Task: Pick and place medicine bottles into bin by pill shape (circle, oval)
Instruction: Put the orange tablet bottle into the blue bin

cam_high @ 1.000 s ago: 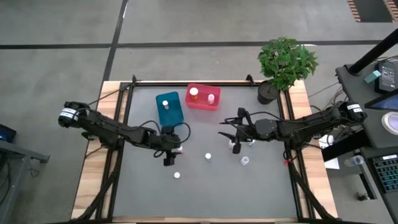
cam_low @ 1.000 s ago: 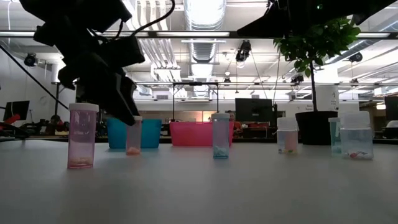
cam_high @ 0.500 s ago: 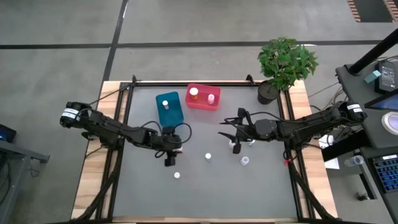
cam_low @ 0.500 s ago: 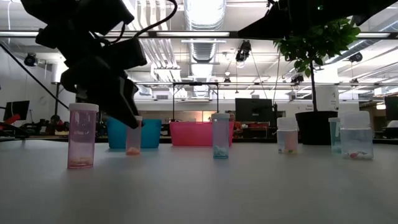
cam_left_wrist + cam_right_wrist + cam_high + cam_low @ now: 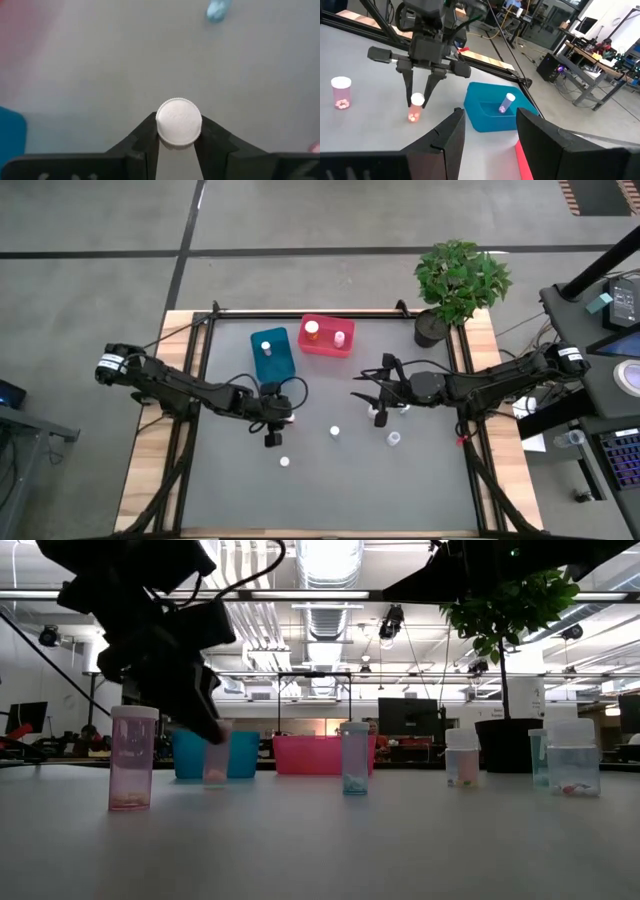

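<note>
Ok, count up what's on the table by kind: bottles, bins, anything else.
bins: 2, the blue bin and the red bin
medicine bottles: 9, with 6 standing outside the bins and 3 inside them
potted plant: 1
Total: 12

A grey table (image 5: pixel 230 500) carried a blue bin (image 5: pixel 271 356) and red bin (image 5: pixel 326 343) at upper centre, a potted plant (image 5: pixel 455 285) upper right, and small white-capped bottles (image 5: pixel 334 432) mid-frame.

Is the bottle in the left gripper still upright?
Upright: the bottle shows its round cap square-on between the left gripper fingers; the right wrist view shows it vertical.
</note>
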Robot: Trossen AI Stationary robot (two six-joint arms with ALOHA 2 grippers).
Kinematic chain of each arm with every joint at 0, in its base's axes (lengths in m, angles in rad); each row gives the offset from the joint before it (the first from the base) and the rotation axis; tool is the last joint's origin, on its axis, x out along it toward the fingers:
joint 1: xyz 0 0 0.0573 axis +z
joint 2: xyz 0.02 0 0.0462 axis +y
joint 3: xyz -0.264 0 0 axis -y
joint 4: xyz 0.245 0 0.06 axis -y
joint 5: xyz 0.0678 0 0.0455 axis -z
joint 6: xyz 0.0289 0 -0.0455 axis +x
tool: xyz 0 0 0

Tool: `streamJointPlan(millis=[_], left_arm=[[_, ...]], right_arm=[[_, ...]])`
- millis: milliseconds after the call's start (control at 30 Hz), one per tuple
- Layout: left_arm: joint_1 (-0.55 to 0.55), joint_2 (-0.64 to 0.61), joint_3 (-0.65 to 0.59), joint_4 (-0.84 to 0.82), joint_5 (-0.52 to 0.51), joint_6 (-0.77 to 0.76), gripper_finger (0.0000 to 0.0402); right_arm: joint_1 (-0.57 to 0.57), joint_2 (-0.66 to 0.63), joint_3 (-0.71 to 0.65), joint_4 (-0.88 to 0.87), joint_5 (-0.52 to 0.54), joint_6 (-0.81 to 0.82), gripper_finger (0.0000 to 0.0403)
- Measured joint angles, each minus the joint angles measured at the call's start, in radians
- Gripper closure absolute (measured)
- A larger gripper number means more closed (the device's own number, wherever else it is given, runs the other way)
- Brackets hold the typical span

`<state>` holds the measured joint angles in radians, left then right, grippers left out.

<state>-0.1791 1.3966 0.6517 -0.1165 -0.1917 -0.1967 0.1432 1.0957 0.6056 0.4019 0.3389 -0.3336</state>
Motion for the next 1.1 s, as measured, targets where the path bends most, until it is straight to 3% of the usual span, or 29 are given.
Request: streamJointPlan(millis=[267, 567, 833, 1100], left_arm=[[0.053, -0.115, 0.011, -0.042, -0.104, 0.018, 0.0314], [0.271, -0.282, -0.018, -0.068, -0.288, 0.02, 0.0313], [0.464, -0.181, -0.023, -0.048, -0.289, 0.002, 0.0313], [0.507, -0.051, -0.014, 0.037, -0.272, -0.041, 0.0313]], right_arm=[[0.0, 0.0, 0.0, 0.0, 0.0, 0.001, 0.0236], [0.0, 0.0, -0.004, 0.0, 0.0, 0.002, 0.0236], [0.0, 0.0, -0.007, 0.0, 0.0, 0.01, 0.0236], [0.0, 0.0, -0.008, 0.0, 0.0, 0.01, 0.0236]])
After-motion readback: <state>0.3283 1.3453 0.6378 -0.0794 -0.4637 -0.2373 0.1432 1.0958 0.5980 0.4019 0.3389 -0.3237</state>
